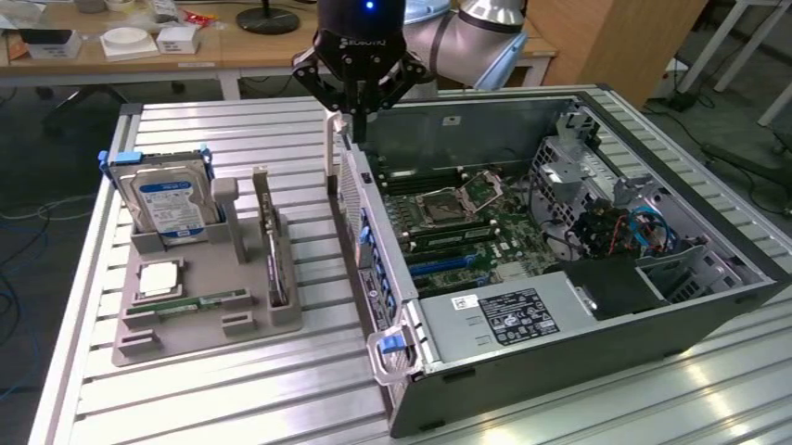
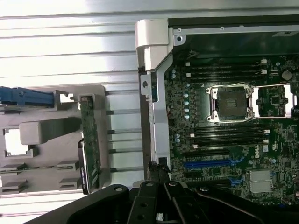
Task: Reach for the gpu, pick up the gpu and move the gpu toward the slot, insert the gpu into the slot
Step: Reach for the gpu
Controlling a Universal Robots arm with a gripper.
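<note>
The gpu (image 1: 273,250) is a thin dark card standing on edge in the grey holder (image 1: 210,324) on the table, its silvery bracket end up; it is also in the wrist view (image 2: 88,140). My gripper (image 1: 356,115) hangs above the far end of the open computer case's side wall, to the exterior view's right of the gpu and apart from it. Its fingers (image 2: 159,179) are together with nothing between them. The slot (image 1: 446,266) is a long blue strip on the green motherboard (image 1: 495,227), also seen as the blue slot (image 2: 208,163) in the wrist view.
A blue-labelled hard drive (image 1: 173,199), a silver CPU (image 1: 161,278) and a green memory stick (image 1: 204,302) share the holder. The case (image 1: 594,315) has a white handle (image 2: 152,42), a square CPU socket (image 2: 231,102) and cables. A desk (image 1: 161,51) stands behind.
</note>
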